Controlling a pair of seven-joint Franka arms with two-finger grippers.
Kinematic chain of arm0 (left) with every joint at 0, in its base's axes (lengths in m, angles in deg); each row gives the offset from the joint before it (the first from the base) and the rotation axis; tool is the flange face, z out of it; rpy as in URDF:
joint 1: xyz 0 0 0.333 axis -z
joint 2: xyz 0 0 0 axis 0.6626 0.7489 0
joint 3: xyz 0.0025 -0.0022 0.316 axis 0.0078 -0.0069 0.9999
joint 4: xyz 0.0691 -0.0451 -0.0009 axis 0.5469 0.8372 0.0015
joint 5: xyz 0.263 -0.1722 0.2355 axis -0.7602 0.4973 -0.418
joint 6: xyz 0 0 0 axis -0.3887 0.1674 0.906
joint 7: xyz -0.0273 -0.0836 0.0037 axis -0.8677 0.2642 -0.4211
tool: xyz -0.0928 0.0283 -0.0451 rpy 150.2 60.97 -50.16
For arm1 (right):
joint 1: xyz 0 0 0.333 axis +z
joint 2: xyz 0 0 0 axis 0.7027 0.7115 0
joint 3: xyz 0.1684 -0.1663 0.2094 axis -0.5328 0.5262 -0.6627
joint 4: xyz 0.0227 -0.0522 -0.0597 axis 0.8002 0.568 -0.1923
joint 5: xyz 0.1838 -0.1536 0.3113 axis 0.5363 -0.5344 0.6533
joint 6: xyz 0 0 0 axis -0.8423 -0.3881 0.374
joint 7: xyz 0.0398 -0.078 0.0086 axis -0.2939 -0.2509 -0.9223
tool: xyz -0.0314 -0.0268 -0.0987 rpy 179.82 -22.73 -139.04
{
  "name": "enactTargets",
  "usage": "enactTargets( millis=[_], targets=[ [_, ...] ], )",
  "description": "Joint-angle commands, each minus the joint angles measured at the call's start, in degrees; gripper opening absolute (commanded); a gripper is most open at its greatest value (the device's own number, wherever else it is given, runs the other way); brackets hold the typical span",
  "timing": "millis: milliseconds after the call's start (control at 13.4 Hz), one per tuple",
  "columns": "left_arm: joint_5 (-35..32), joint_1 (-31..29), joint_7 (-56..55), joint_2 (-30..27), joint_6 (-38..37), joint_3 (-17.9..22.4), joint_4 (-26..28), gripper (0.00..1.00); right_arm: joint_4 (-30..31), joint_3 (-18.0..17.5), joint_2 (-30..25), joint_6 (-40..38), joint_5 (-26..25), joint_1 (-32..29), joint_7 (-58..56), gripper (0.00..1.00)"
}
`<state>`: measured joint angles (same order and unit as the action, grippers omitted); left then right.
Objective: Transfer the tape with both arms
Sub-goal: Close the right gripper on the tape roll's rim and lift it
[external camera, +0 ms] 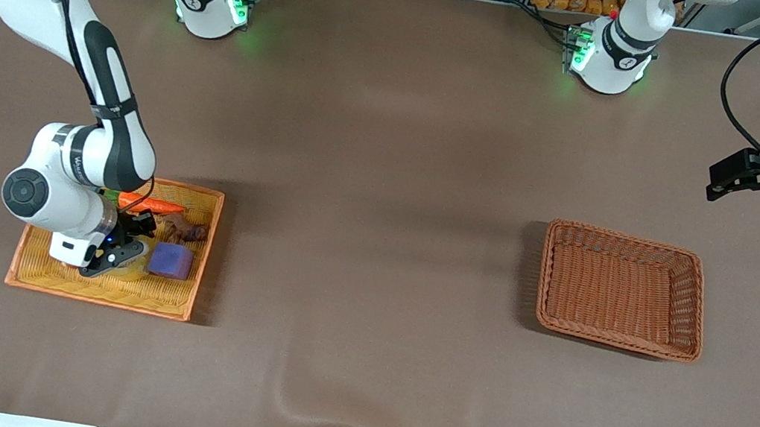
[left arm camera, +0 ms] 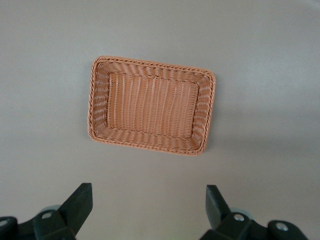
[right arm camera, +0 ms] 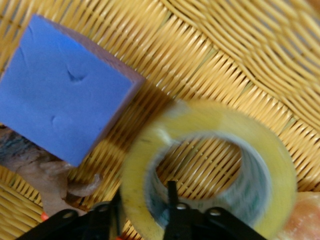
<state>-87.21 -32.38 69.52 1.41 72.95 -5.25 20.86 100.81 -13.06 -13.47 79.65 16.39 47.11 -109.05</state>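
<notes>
In the yellow wicker basket, just beside the purple cube, the right end effector pinched the tape roll's wall, a thin hold that might slip on lifting, while the left end effector waited, fingers apart, above the empty brown basket.

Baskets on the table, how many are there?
2. A yellow basket lies toward the right arm's end of the table, holding the tape and other things. A brown basket lies toward the left arm's end, with nothing seen in it.
</notes>
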Motion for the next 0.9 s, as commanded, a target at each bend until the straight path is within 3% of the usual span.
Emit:
enactTargets(
  millis=[0,224,448,672,822],
  targets=[
    [-1.26,0.28,-2.44,0.36,-0.86,-0.55,-0.65,1.00,-0.83,-0.15,-2.84,-3.62,0.87,-0.35,-0.83,0.00],
    [-1.26,0.11,-2.27,0.63,-0.86,-0.73,-0.74,1.00,-3.72,-0.06,-6.36,-9.57,0.87,-0.35,-0.83,0.00],
    [-1.26,-0.07,-2.18,0.63,-0.86,-0.73,-0.65,1.00,-11.96,-0.84,-10.40,-21.16,0.79,1.48,3.89,0.00],
    [-1.35,0.11,-2.36,0.98,-0.86,-0.73,-0.65,1.00,-18.84,-1.11,-10.41,-27.35,1.31,7.27,15.92,0.00],
    [-1.35,0.11,-2.36,0.98,-0.86,-0.73,-0.83,1.00,-20.16,-1.03,-9.45,-26.92,6.12,12.72,25.13,0.00]
  ],
)
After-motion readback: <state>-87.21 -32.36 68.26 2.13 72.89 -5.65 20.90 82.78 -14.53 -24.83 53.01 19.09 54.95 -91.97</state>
